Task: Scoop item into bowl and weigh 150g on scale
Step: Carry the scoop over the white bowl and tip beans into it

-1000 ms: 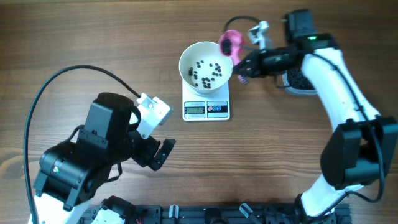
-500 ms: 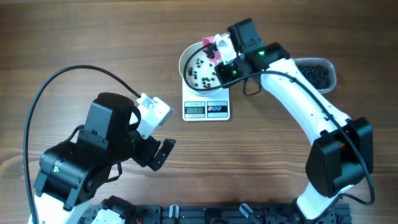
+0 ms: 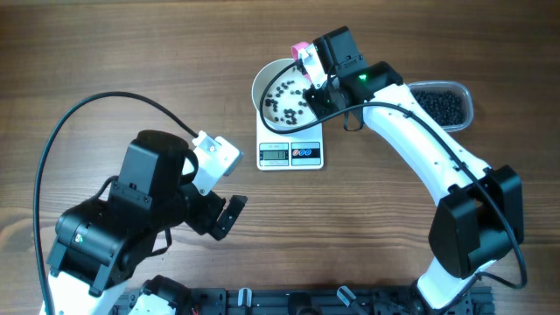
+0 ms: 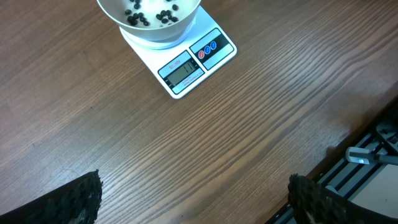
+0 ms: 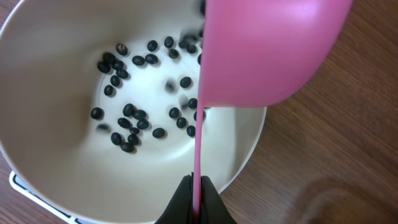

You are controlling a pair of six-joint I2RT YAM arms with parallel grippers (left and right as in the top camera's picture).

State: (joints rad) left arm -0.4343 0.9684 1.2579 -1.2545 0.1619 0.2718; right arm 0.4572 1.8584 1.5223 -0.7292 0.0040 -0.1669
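Overhead: scale (image 3: pixel 290 154) lengthwise near-far, display nearest

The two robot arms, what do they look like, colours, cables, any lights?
The left arm is bulky and black, with a white wrist block and a long black cable looping from it. The right arm has slim white links, black joints and a small green light near its wrist.
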